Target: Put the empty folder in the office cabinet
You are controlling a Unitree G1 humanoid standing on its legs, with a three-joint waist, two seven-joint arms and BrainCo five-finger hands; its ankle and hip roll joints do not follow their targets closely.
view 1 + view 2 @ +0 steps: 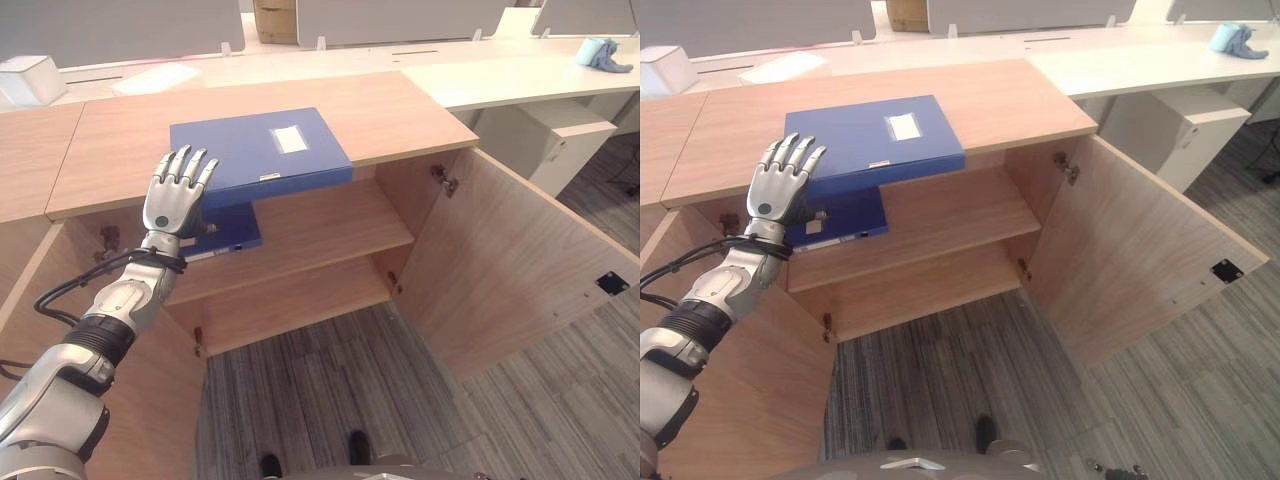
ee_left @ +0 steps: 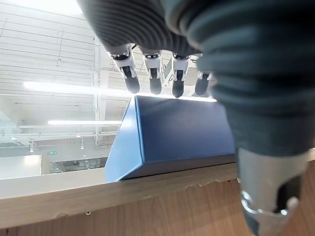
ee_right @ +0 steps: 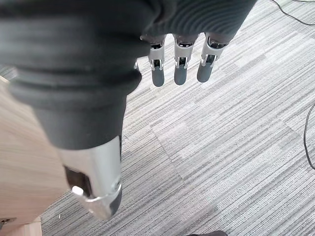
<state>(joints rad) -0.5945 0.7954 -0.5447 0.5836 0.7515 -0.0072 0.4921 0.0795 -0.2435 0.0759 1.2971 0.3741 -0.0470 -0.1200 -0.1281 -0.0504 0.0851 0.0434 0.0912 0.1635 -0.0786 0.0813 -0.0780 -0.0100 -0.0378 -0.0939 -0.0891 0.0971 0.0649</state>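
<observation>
At centre left, the left hand (image 1: 172, 196) rose upright with fingers spread beside the blue folder (image 1: 262, 150) lying on the cabinet (image 1: 400, 120) top; the right hand (image 3: 179, 59) hung relaxed above the floor (image 3: 236, 137).

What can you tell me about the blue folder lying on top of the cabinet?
The blue folder is a thick, box-like file with a smooth, plastic-looking cover, closed and lying flat. A white label sits on its top face and a small white tag on its front edge. It rests on the wooden cabinet top, its front edge jutting slightly over the open compartment. The left robot hand, fingers straight, is at its near left corner; actual contact is unclear.
</observation>
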